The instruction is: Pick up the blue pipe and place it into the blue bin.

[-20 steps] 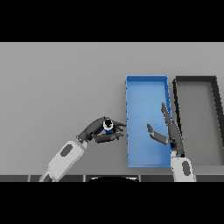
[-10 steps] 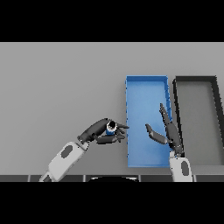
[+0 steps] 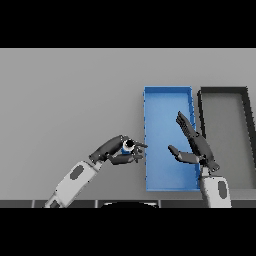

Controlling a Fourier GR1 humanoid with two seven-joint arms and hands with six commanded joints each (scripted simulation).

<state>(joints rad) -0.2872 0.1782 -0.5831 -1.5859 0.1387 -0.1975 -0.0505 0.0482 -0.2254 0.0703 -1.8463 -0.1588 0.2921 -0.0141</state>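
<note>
Left hand (image 3: 116, 151) gripping mostly hidden, seemingly blue pipe (image 3: 127, 146)

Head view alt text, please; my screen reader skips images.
The left hand grips the blue pipe just left of the blue bin on the grey table. The right hand hovers open over the bin, with a black bin to its right.

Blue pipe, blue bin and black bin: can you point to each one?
blue pipe (image 3: 127, 146): head view, its round end, between the left hand's fingers.
blue bin (image 3: 160, 110): head view, bare floor.
black bin (image 3: 225, 115): head view, bare floor.
</note>
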